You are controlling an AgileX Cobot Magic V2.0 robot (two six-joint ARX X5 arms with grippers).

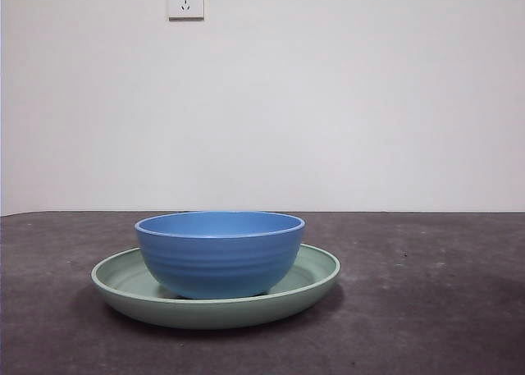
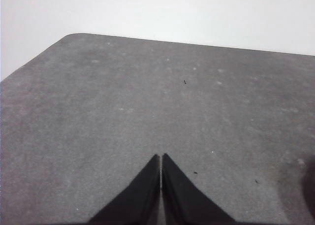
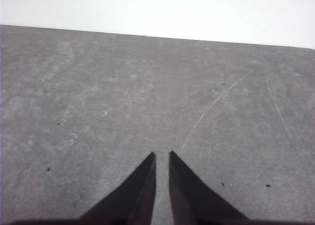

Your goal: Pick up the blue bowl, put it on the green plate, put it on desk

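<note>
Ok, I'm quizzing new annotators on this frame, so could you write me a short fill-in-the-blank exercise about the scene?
1. The blue bowl sits upright on the green ____.
2. The green plate rests on the dark ____.
3. On the wall above hangs a white ____.
4. The left gripper holds nothing and is ____.

Missing words: plate; desk; socket; shut

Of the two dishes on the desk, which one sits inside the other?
The blue bowl sits upright inside the green plate, which is wider, shallower and rests directly on the desk.
</note>
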